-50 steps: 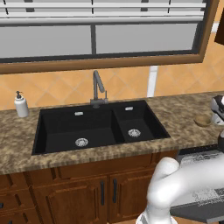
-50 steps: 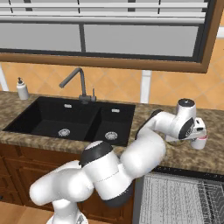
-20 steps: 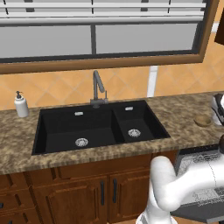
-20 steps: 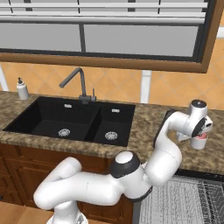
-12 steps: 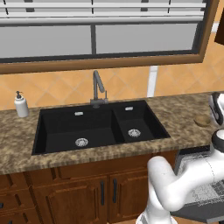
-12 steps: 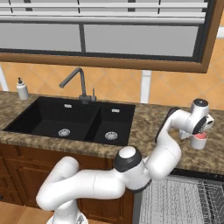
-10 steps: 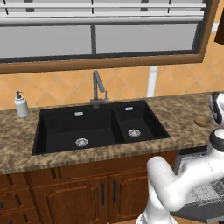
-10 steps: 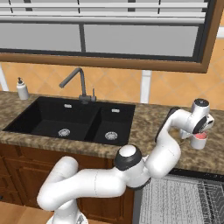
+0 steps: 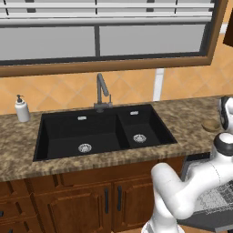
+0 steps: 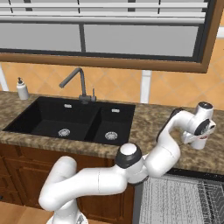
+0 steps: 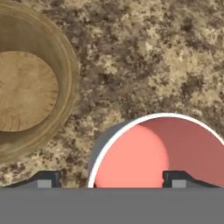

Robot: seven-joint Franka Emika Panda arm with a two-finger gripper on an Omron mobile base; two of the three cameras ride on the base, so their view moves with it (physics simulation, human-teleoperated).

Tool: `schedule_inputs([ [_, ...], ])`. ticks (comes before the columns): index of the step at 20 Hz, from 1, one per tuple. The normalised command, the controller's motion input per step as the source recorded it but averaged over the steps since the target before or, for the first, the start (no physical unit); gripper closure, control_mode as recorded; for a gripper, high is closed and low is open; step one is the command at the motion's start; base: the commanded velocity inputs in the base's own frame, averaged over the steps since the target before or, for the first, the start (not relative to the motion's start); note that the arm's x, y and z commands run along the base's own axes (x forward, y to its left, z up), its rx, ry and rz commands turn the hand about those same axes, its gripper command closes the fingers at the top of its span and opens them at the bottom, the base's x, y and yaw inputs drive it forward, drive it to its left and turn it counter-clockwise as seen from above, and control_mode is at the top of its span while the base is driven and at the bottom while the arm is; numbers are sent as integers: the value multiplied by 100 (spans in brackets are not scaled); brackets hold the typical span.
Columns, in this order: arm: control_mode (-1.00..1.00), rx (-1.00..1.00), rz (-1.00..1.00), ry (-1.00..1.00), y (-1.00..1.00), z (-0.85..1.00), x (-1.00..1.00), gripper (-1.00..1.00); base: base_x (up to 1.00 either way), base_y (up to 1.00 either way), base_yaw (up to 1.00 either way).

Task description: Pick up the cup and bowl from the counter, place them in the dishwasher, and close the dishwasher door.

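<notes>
- Hand view: I look straight down on the speckled counter [image 11: 148,57]. The cup [image 11: 153,153], white-rimmed with a pink-red inside, sits at the bottom, its lower part cut off by the frame edge.
- My gripper [image 11: 111,178] shows two dark fingertips [image 11: 46,178]. One stands clear to the cup's left; the other lies over its pink interior. The jaws are spread, pinching nothing that I can see.
- The tan bowl [image 11: 26,87] lies just beside the cup, apart from it, its left side cut off.
- Right base view: my hand hides only the top of the cup [image 10: 199,143] near the counter's right end. The dishwasher [image 10: 183,199] rack shows below, partly cropped.
- Left base view: the bowl [image 9: 211,125] sits at the right edge, almost wholly in view.
- A soap bottle [image 9: 21,109] stands well apart, left of the black sink [image 9: 100,132].
</notes>
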Motion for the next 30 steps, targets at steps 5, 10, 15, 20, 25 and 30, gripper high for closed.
schedule_inputs([
  [5, -100, -6, 5, -1, 29, -55, -4, 100, 0, 0, 0],
  [10, -100, 10, 3, -22, 37, -20, -42, 100, 0, 0, 0],
  [15, -100, 11, 0, -61, 43, 13, -14, 100, 0, 0, 0],
  [20, -100, 0, 4, -81, 92, 19, -4, 100, 0, 0, 0],
  [25, -100, 0, 5, -54, 100, 19, -12, 100, 0, 0, 0],
  [30, -100, -1, 25, -7, 76, 83, -94, 100, 0, 0, 0],
])
